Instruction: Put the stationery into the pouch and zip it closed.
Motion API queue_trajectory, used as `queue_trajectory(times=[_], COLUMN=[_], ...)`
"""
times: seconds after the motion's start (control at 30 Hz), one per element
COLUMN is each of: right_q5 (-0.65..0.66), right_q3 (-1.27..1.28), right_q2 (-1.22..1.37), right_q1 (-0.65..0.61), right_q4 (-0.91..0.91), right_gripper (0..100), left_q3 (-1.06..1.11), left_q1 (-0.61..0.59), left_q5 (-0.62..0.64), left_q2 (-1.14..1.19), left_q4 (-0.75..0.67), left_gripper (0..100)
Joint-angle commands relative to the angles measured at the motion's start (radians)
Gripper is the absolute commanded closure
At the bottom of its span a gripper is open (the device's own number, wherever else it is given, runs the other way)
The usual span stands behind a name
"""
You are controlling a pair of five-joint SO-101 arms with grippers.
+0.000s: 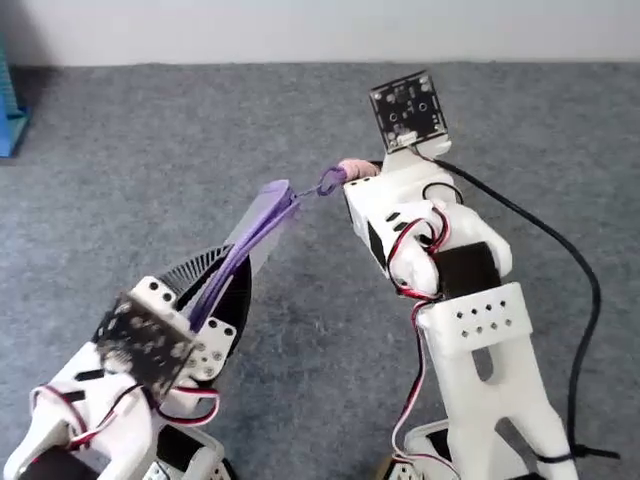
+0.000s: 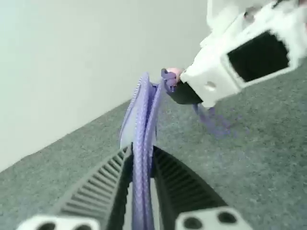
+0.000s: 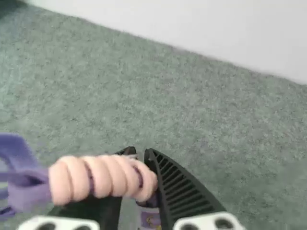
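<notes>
Above carpet (image 1: pixel 150 150), left hand (image 2: pixel 140 160) clamping purple pouch (image 2: pixel 141 110), right hand (image 3: pixel 139 154) pinching pink coiled pull (image 3: pixel 96 179)

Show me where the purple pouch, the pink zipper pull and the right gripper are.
purple pouch (image 1: pixel 248 240), high view, middle of its raised edge.
pink zipper pull (image 3: pixel 98 178), right wrist view, middle of the coil.
right gripper (image 3: pixel 139 153), right wrist view, between its fingertips.

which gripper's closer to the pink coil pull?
Right. The right gripper is clamped on the pink coil pull; the left gripper holds the purple pouch at its other end.
</notes>
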Motion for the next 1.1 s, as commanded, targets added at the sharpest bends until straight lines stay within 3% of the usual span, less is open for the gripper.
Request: queue_trajectory(times=[0.0, 0.47, 0.7, 0.97, 1.07], right_q5=[0.029, 0.028, 0.026, 0.021, -0.018], right_q3=[0.044, 0.091, 0.089, 0.089, 0.089], right_q2=[0.027, 0.260, 0.243, 0.010, -0.111], right_q1=[0.067, 0.065, 0.064, 0.064, 0.051], right_q4=[-0.071, -0.266, -0.265, -0.035, 0.081], right_gripper=[99.1, 99.1, 99.1, 97.8, 89.6], left_q3=[-0.143, -0.240, -0.240, -0.206, -0.194], left_q1=[-0.011, -0.009, -0.009, -0.009, -0.009], left_q5=[0.017, 0.080, 0.080, 0.077, 0.078], left_q2=[-0.063, -0.061, -0.058, -0.057, -0.057], left_q4=[-0.006, 0.014, 0.014, 0.012, 0.011], left_gripper=[99, 99, 99, 99, 99])
